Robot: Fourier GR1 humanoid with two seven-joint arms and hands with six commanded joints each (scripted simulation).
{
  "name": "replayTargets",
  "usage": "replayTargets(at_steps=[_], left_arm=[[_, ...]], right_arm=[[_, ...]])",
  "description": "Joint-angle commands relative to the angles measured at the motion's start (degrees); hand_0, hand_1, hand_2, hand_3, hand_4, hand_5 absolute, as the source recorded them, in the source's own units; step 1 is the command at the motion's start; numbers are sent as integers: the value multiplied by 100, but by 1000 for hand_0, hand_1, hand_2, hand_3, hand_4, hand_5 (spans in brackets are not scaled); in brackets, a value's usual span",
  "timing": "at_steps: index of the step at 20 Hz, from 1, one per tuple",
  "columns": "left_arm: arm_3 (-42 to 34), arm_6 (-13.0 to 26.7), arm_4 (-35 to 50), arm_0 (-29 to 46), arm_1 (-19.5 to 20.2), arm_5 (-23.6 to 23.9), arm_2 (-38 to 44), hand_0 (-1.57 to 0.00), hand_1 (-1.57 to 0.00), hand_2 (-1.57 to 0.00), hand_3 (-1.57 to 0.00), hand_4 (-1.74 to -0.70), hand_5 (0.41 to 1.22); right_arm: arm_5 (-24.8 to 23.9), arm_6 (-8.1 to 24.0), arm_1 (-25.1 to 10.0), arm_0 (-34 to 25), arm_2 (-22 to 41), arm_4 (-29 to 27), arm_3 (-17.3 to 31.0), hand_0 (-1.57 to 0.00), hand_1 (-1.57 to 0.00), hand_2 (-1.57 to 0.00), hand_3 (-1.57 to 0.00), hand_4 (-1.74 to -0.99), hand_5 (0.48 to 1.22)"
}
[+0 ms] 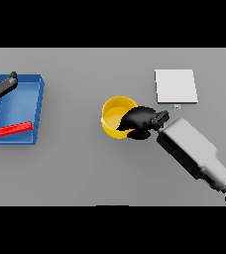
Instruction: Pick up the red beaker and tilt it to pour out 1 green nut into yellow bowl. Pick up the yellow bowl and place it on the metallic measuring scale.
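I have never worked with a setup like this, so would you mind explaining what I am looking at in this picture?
This is one view from the robot's head, looking down at a grey table. The white and grey arm entering from the lower right is the robot's right arm; its dark right hand is curled over the rim of a yellow bowl, gripping it. Whether anything lies inside the bowl is hard to tell. Beyond the bowl lies a flat pale square, the measuring scale. On the left sits a blue tray holding a red beaker lying on its side. The left hand shows at the tray's far left corner, holding nothing.
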Motion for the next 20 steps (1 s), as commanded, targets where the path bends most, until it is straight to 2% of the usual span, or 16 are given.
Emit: replayTargets(at_steps=[1,3,7,10,15,18,20], left_arm=[[25,71,4,-30,-24,-15,-13,1,1,1,1,-802,726],[-11,32,24,4,-31,-8,-12,1,1,1,1,-806,724],[-116,46,35,56,71,-10,2,1,1,1,1,-801,724],[-125,60,39,45,116,-71,0,1,1,1,1,-798,721],[-87,104,11,-30,38,-38,-18,1,1,1,1,-803,723],[-69,31,37,17,89,-68,18,1,1,1,1,-805,723],[-126,44,-2,-33,102,-50,6,1,1,1,1,-800,723]], right_arm=[[36,155,29,19,12,3,-51,-1428,-1419,-1355,-1155,-1694,1187],[-65,130,9,49,-5,-29,-66,-1480,-1474,-1424,-1176,-1711,1199],[122,174,-183,-23,-155,-211,-382,-1534,-1531,-1490,-1192,-1729,1212],[331,306,-417,-101,-296,-321,-795,-1552,-1551,-1506,-1377,-1731,1216],[642,814,-685,-288,-626,-534,-1247,-1565,-1564,-1550,-1286,-1723,1219],[664,835,-842,-307,-723,-668,-1280,-1568,-1568,-1560,-1248,-1720,1219],[528,611,-1053,-460,-742,-626,-1202,-1569,-1569,-1564,-1238,-1719,1220]])
